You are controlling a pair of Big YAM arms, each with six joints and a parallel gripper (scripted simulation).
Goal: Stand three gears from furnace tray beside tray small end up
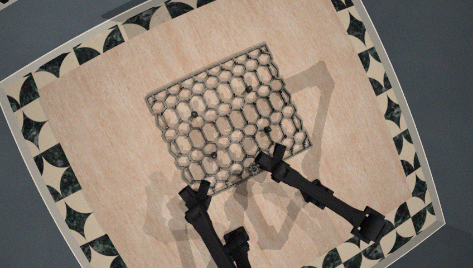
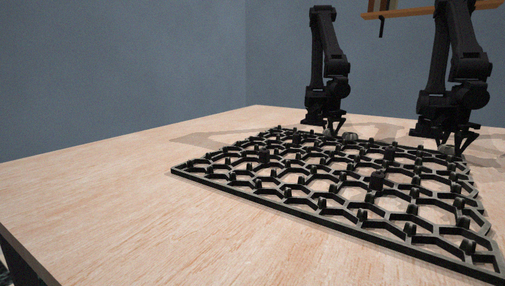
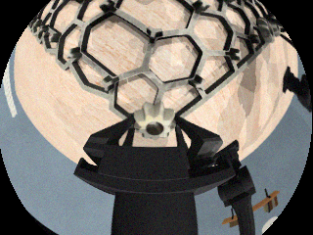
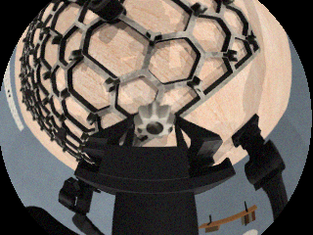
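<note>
The dark honeycomb furnace tray (image 1: 205,70) (image 2: 248,199) lies on the table. My left gripper (image 2: 449,148) (image 3: 155,118) is at its near left corner in the top view, with fingers against both sides of a pale toothed gear (image 2: 445,149) (image 3: 154,114). My right gripper (image 2: 330,131) (image 4: 155,118) is at the same edge, farther right, with fingers against both sides of another gear (image 2: 326,132) (image 4: 154,114). Both grippers are low, at tray level. A third gear (image 1: 254,169) (image 2: 349,136) sits on that edge, close beside the right gripper. The fingertips are hidden in the top view.
Several dark posts (image 1: 194,114) (image 2: 376,180) and small pegs stand up from the tray. Wooden table (image 1: 99,109) (image 2: 106,191) surrounds it. A marble-patterned floor shows beyond the table's edge. A wall shelf (image 2: 418,10) hangs behind the arms.
</note>
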